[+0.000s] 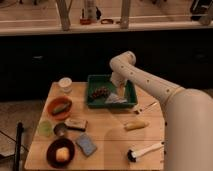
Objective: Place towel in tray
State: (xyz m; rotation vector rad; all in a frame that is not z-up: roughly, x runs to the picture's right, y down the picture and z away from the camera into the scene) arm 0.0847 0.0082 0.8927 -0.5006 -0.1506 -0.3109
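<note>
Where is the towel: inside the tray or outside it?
Inside: the towel lies within the green tray walls, beside the grapes, with the gripper over it.

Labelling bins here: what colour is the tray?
Green tray, camera view; the gripper is over it.

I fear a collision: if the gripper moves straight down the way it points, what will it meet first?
Probably the towel, lying in the green tray just under the gripper; depth is unclear.

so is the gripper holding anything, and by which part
It cannot be told. The gripper is low in the green tray, right at the top of the towel lying there; a hold on it doesn't show.
</note>
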